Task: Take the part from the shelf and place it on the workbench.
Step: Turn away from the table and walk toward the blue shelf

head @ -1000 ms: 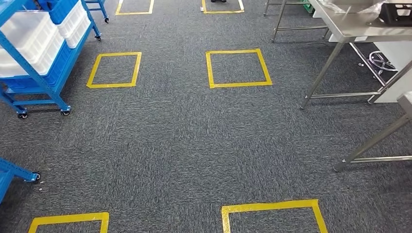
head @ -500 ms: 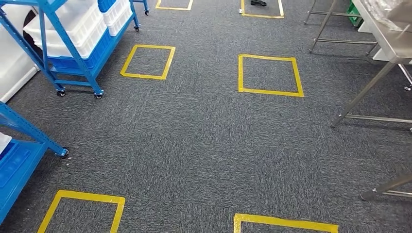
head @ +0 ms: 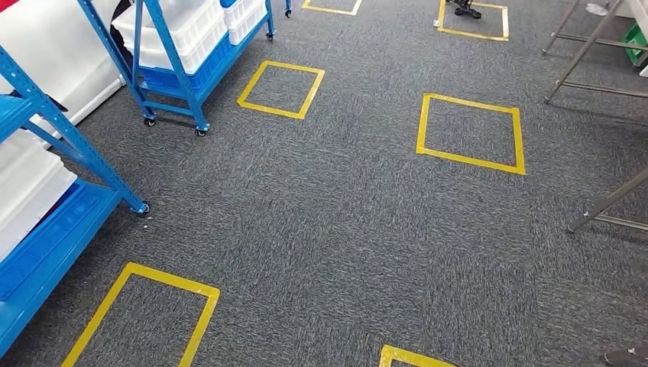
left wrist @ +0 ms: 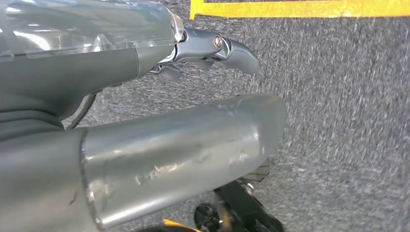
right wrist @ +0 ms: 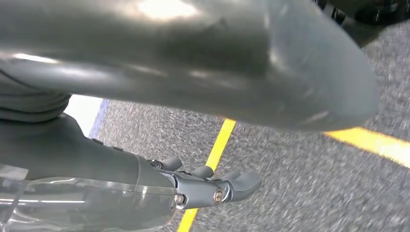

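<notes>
Blue shelf [head: 53,206] has slid into view near-left as the camera swung that way — so it's turning toward the pickup. Left hand [left wrist: 212,48] and right hand [right wrist: 212,186] hang with fingers loosely apart, holding nothing. Can't spot the part yet — just white bins [head: 27,187].

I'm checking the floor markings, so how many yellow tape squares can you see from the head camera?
6: top centre, top right, beside the far blue shelf, mid-right, bottom left, and one cut off at the bottom edge. More may lie outside the picture.
</notes>
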Motion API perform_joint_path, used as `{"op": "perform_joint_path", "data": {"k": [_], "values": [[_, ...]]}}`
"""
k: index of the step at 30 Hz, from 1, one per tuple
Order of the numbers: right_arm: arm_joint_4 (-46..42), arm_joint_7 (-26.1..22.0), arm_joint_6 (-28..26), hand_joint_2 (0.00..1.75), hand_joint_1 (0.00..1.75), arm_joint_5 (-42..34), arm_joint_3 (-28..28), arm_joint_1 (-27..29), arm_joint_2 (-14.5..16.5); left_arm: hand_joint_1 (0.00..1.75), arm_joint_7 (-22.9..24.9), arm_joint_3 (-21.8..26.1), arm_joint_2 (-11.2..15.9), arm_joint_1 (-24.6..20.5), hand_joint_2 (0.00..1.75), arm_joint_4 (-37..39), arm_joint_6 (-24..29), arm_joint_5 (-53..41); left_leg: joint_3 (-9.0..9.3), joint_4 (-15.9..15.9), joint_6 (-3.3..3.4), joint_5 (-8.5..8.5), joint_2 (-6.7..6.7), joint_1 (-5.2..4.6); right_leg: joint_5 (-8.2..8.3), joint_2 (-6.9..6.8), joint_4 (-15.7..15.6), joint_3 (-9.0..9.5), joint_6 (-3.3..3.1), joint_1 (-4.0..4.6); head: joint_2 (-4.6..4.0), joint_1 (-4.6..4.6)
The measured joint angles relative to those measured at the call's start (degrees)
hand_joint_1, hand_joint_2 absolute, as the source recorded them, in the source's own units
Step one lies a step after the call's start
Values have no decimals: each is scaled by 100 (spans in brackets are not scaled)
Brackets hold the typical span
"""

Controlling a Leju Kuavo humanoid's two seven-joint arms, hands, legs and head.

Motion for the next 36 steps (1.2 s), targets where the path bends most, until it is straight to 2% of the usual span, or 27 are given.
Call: {"op": "perform_joint_path", "data": {"k": [1, 3, 4, 5, 6, 8, 9, 10, 11, 12, 13, 15, 16, 17, 18, 19, 21, 23, 24, 25, 26, 27, 29, 31, 33, 34, 36], "values": [[1, 1, 0, 0, 0, 2, -1, -6, -9, 0, 1, -1, -8, -2, 0, -1, -1, 0, 41, -91, 38, 0, 42, -15, -28, -42, 27, 5, 31, 16, 0, 11], [1, 2, 3, 0, 0, 15, -1, -32, -12, 0, 9, -1, -11, 6, 0, -2, -2, 1, 26, -83, 143, 1, -87, -40, -51, -127, 30, 28, 75, 9, 0, 43], [1, 3, 7, 0, 0, 26, -1, -43, -10, 0, 16, -1, -11, 11, 0, -2, -3, 1, 21, -90, 178, 12, -142, -46, -88, -100, 55, 31, 100, -14, 0, 55], [2, 3, 10, 0, 0, 40, -1, -47, -7, 0, 25, -1, -11, 11, 0, -3, -3, 2, 17, -97, 216, 24, -201, -50, -179, -2, 160, -10, 121, -35, 0, 63], [2, 3, 13, 0, 0, 54, -1, -43, -4, 0, 33, -1, -11, 5, 0, -3, -4, 2, 13, -106, 250, 38, -257, -50, -328, 136, 378, -110, 134, -50, 0, 73], [3, 4, 14, 0, 0, 71, -1, -21, -2, 0, 51, 0, -8, -9, 0, -3, -7, 2, -5, -108, 294, 48, -373, -70, -698, 407, 1113, -479, 122, -47, 0, 88], [3, 5, 15, 0, 0, 73, -1, -12, -2, 0, 57, 1, -5, -14, 0, -3, -10, 2, -9, -108, 307, 51, -444, -90, -810, 459, 1471, -679, 101, -35, 0, 90], [3, 7, 18, 0, 0, 75, -2, -5, -3, 0, 62, 1, -2, -15, 0, -3, -13, 2, -7, -107, 318, 52, -522, -112, -813, 490, 1678, -816, 66, -12, 0, 90], [3, 9, 21, 0, 0, 78, -2, -1, -3, 0, 67, 2, -1, -13, 0, -3, -16, 2, -1, -107, 325, 52, -602, -134, -699, 518, 1674, -856, 16, 19, 0, 89], [3, 10, 27, 0, 0, 80, -3, 0, -4, 0, 70, 2, -1, -12, 0, -3, -17, 2, 8, -107, 330, 53, -685, -151, -483, 563, 1441, -789, -48, 60, 0, 89], [3, 10, 30, 0, 0, 85, -4, 3, -6, 0, 73, 2, -3, -11, 0, -3, -18, 2, 15, -108, 334, 54, -764, -158, -222, 654, 1046, -641, -120, 111, 0, 89], [3, 10, 34, 0, 0, 98, -6, 6, -25, 0, 75, 2, -19, -13, 0, -2, -20, 2, 14, -112, 331, 63, -899, -161, 118, 886, 340, -360, -246, 181, 0, 89], [3, 10, 34, 0, 0, 107, -8, 4, -34, 0, 75, 2, -27, -12, 0, -1, -20, 2, 6, -116, 321, 72, -957, -154, 179, 952, 164, -290, -284, 201, 0, 94], [3, 10, 34, 0, 0, 114, -9, -5, -43, 0, 75, 2, -33, -7, 0, -1, -21, 2, -2, -132, 300, 85, -1014, -146, 182, 955, 107, -267, -307, 206, 0, 100], [3, 9, 34, 0, 0, 123, -9, -17, -44, 0, 76, 2, -31, 1, 0, -1, -21, 2, -7, -161, 269, 104, -1078, -143, 208, 890, 59, -250, -320, 203, 0, 108], [3, 8, 35, 0, 0, 134, -10, -30, -40, 0, 76, 2, -24, 7, 0, -1, -22, 1, -7, -168, 249, 104, -1083, -152, 239, 814, -14, -212, -316, 183, 0, 108], [3, 2, 38, 0, 0, 156, -12, -31, -31, 0, 78, 2, -14, 6, 0, -1, -25, -3, -90, 27, 200, -60, -848, -188, 314, 654, -201, -121, -320, 135, 0, 83], [3, -4, 42, 0, 0, 168, -13, -11, -26, 0, 78, 2, -2, -11, 0, -1, -27, -4, -360, 638, 138, -425, -522, -179, 337, 495, -275, -82, -322, 115, 0, 52], [3, -5, 43, 0, 0, 173, -14, -4, -25, 0, 78, 2, 4, -16, 0, -1, -27, -4, -515, 978, 98, -577, -453, -152, 328, 411, -266, -85, -315, 109, 0, 43], [3, -5, 43, 0, 0, 176, -16, -2, -24, 0, 78, 2, 13, -14, 0, -1, -27, -4, -610, 1197, 56, -639, -419, -123, 310, 332, -244, -90, -298, 97, 0, 44], [3, -5, 44, 0, 0, 179, -18, -1, -22, 0, 78, 2, 18, -8, 0, -1, -28, -4, -611, 1227, 12, -595, -394, -94, 286, 255, -213, -97, -275, 78, 0, 44], [3, -5, 44, 0, 0, 181, -20, -3, -17, 0, 78, 2, 25, -2, 0, -1, -28, -5, -499, 1033, -34, -454, -355, -65, 254, 181, -169, -104, -243, 53, 0, 43], [3, -5, 43, 0, 0, 183, -22, -7, -13, 0, 78, 2, 34, -3, 0, -1, -31, -8, -107, 321, -100, -135, -163, -28, 168, 54, -44, -121, -159, 19, 0, 36], [3, -4, 40, 0, 0, 183, -26, -13, -16, 0, 78, 2, 38, -13, 0, -1, -33, -9, 110, -90, -42, -21, -31, -30, 88, -38, 68, -125, -74, 26, 0, 42], [3, -3, 38, 0, 0, 183, -30, -36, -13, 0, 78, 3, 45, -8, 0, -1, -34, -9, 94, -110, 80, -23, -99, -53, 63, -115, 98, -106, -9, 27, 0, 58], [3, -3, 38, 0, 0, 183, -30, -50, -9, 0, 78, 3, 50, -4, 0, -1, -34, -9, 90, -118, 132, -9, -151, -52, 49, -107, 104, -95, 27, 10, 0, 64], [4, -3, 39, 0, 0, 185, -30, -60, 0, 0, 78, 4, 54, -8, 0, -1, -34, -9, 88, -154, 222, 37, -248, -40, -132, 111, 290, -161, 90, -28, 0, 79]]}}
